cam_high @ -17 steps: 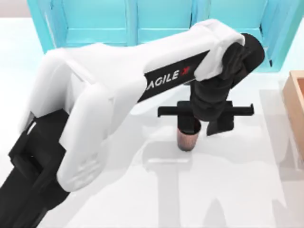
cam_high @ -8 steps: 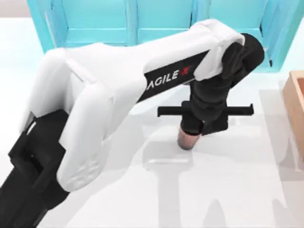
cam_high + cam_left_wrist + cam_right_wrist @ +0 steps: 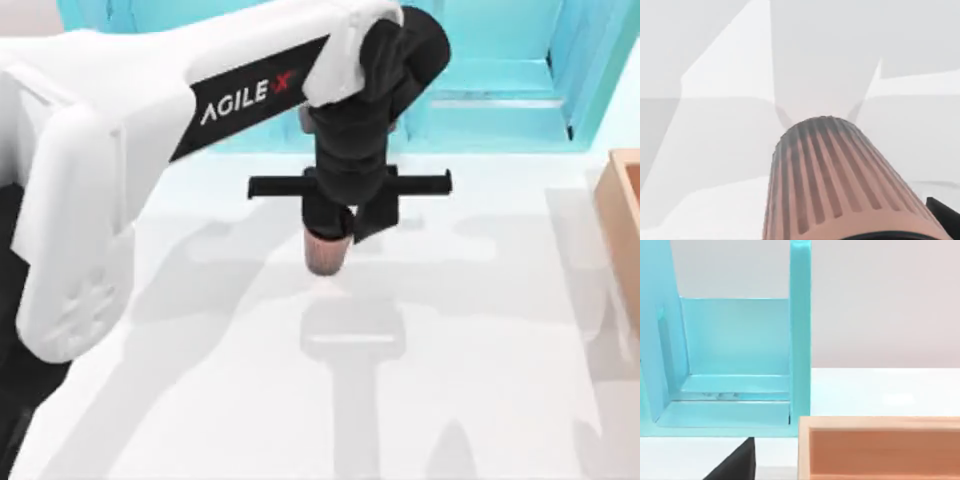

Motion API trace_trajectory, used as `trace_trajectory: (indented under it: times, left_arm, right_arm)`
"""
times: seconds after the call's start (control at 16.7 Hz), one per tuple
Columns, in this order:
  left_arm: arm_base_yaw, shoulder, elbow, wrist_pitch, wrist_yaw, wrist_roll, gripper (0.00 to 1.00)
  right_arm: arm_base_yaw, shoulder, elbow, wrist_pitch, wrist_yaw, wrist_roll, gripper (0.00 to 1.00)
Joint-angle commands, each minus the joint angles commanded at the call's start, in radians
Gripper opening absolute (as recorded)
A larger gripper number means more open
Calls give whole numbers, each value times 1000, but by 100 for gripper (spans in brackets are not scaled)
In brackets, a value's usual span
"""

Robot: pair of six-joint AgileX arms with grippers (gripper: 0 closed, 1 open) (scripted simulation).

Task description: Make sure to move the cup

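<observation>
One second on, the left gripper point(image 3: 335, 235) has clamped its fingers on the cup point(image 3: 327, 252) and carried it off the table point(image 3: 480, 380), up and nearer the turquoise shelf unit point(image 3: 500, 90). Judged from this, the move is under way; release remains.

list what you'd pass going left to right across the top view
left arm's white link → cup under the left gripper → wooden box at the right edge
</observation>
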Motion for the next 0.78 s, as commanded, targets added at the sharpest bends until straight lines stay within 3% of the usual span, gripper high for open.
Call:
trace_trajectory:
  times: [0.48,0.78]
  left_arm:
    - [472,-423,-505,32,95,457,0]
    - [536,-487,-568,40,114,521,0]
  right_arm:
    - [0,0,0,0,0,0,100]
    - [0,0,0,0,0,0,100]
